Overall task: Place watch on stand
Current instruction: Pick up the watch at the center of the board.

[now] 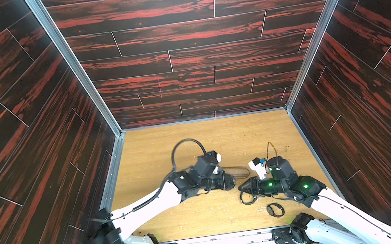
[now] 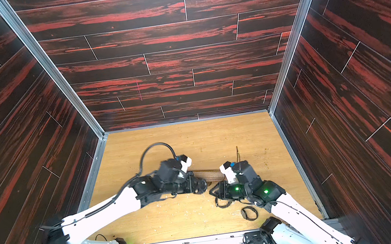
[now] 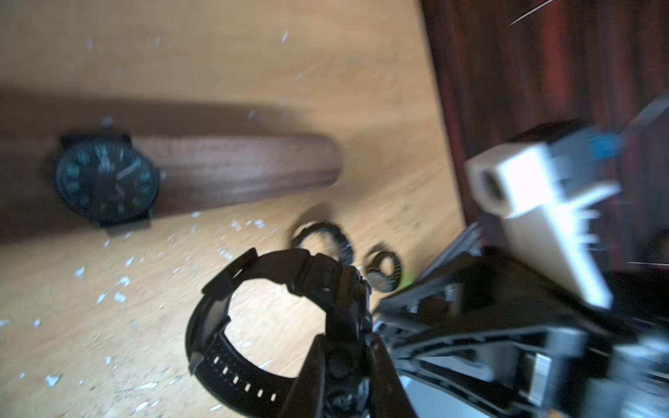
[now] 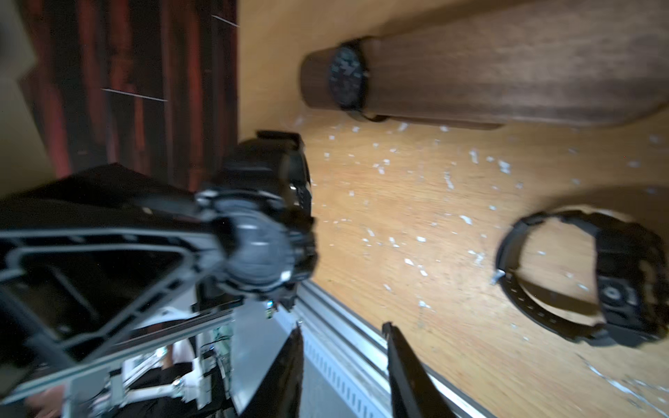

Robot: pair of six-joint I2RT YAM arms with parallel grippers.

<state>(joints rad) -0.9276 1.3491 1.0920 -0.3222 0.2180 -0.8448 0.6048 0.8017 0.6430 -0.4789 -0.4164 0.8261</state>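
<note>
With the left gripper (image 3: 347, 349) clamped on the watch (image 3: 325, 278) and the right gripper (image 4: 342, 329) open, a misaligned strap loop can catch the stand (image 3: 235, 170) and twist from the grip.

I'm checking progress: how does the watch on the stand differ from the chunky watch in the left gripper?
The dial watch has a flat round face with hands; the chunky watch has a thick, bulky case. The dial watch's strap wraps the stand; the chunky watch's strap loop is empty. The dial watch sits untouched; the chunky watch is clamped in the left gripper. Both are black.
</note>
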